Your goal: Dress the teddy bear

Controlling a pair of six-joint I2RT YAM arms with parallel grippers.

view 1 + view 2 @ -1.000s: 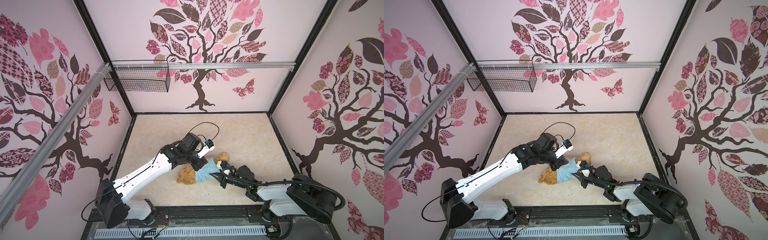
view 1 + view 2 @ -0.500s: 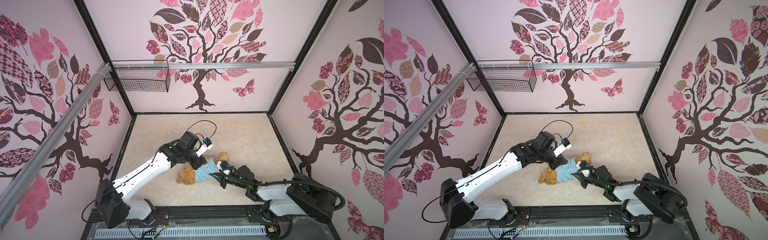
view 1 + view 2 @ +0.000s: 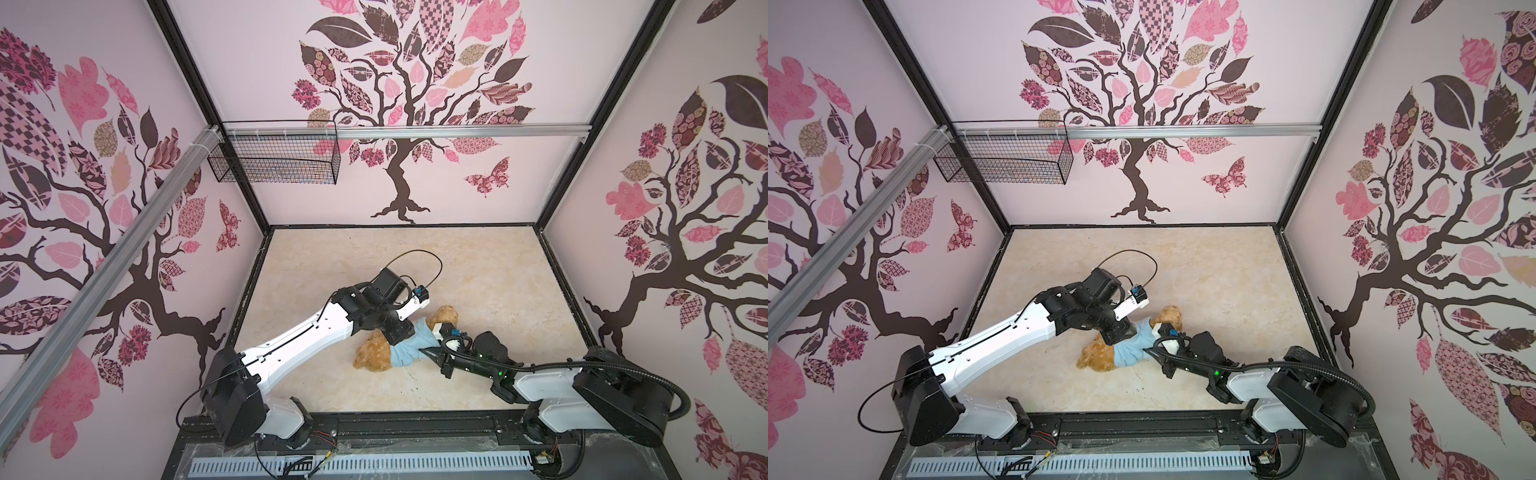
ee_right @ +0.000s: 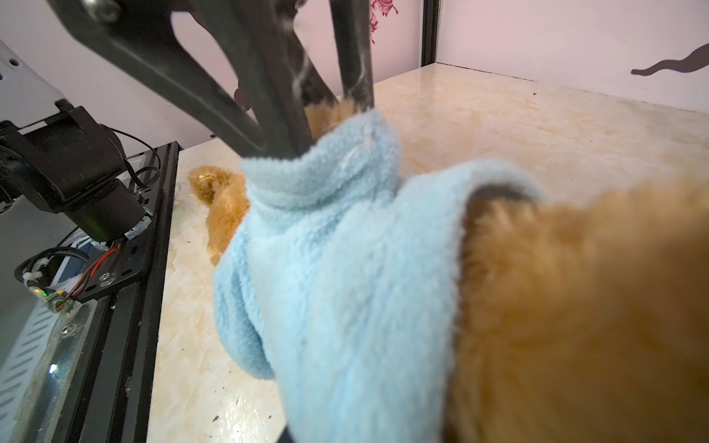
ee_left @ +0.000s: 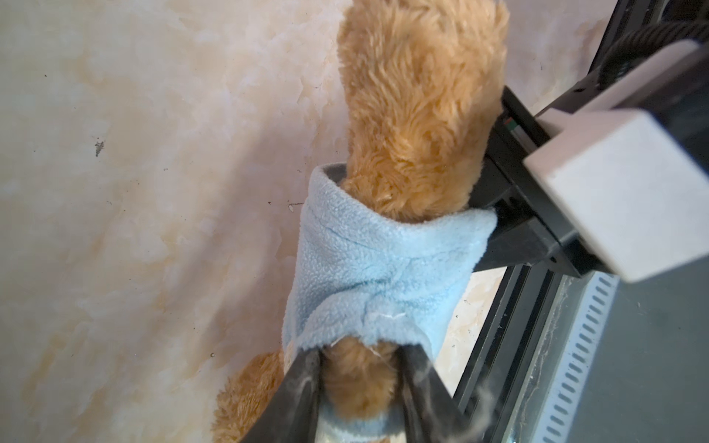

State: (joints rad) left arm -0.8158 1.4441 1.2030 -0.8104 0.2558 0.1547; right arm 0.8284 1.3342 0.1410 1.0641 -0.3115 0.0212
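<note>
While tree-printed walls (image 3: 519, 187) ring it, the tabletop (image 3: 478, 270) bears the teddy bear (image 3: 372, 357).

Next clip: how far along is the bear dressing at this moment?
Done: the shirt covers the teddy bear's torso, head through the collar, one arm out of a sleeve. In hand: the left claw straddles that arm, jaws apart; the right claw looks to pinch the shirt's edge beside the legs. Left: the other arm is hidden, so unconfirmed; the hem looks bunched.
</note>
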